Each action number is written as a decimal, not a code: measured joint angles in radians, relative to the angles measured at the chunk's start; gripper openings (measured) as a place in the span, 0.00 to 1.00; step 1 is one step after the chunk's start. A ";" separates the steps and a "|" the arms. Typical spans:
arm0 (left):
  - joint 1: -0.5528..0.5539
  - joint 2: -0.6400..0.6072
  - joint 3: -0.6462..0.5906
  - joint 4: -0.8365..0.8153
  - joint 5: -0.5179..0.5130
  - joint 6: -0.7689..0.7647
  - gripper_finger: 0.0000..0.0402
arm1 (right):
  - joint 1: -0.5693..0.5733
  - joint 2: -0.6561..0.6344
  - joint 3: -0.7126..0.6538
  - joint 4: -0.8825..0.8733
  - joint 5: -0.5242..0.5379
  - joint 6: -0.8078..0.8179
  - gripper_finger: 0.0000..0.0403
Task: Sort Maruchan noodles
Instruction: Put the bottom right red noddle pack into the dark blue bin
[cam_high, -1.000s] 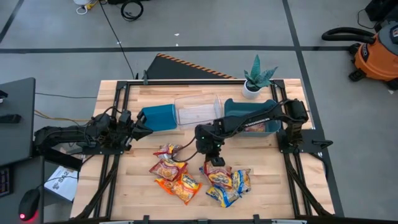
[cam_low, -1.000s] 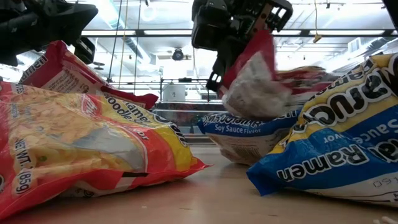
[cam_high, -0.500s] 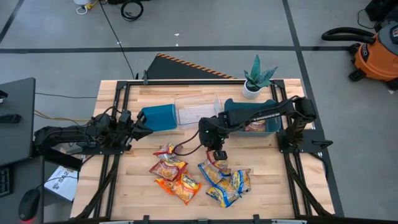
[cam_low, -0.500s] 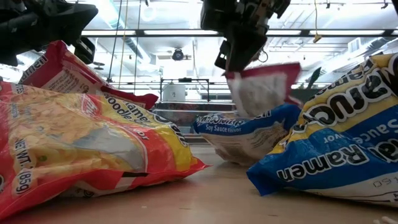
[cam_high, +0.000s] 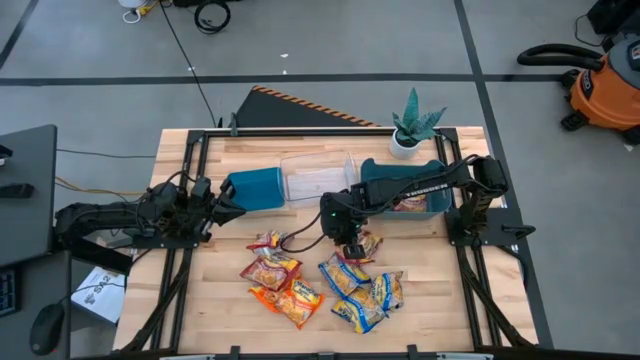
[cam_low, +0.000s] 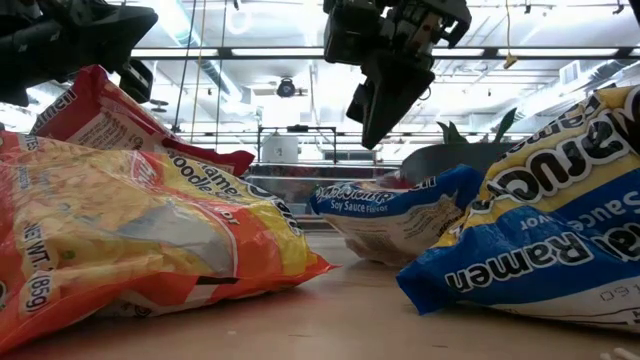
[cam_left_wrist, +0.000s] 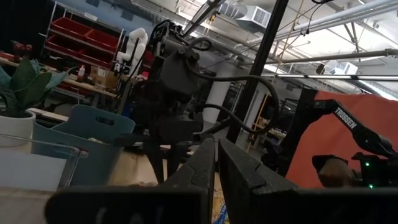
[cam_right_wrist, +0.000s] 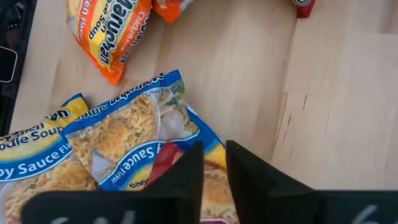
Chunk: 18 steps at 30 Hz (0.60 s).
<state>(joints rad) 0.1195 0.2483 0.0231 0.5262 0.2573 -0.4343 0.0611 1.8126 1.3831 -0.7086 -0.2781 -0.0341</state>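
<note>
The right arm's fingers (cam_right_wrist: 186, 171), slightly parted and empty, hover over the noodle packets (cam_high: 345, 275) on the tabletop (cam_high: 420, 310); these look light, crinkly and slippery, so a sealed edge seems the best hold.

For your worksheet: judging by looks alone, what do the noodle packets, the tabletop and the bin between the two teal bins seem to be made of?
Noodle packets: thin glossy plastic film, going by the crinkles, glare and printed surfaces.
Tabletop: pale wood with a matte finish; grain lines and board seams show.
Middle bin: probably clear rigid plastic, since the table shows through its walls.
</note>
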 joint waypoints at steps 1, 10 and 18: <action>0.000 0.000 0.000 0.000 0.000 0.000 0.07 | -0.004 0.000 0.001 0.000 -0.001 0.000 0.22; 0.000 0.000 0.000 0.000 0.000 0.000 0.07 | 0.052 0.000 -0.046 0.059 -0.038 0.008 0.46; 0.000 0.000 0.000 0.000 0.000 0.000 0.07 | 0.160 0.002 -0.094 -0.066 0.141 0.149 0.46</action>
<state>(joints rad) 0.1196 0.2482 0.0231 0.5266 0.2577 -0.4343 0.2208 1.8141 1.2888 -0.7751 -0.1369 0.1152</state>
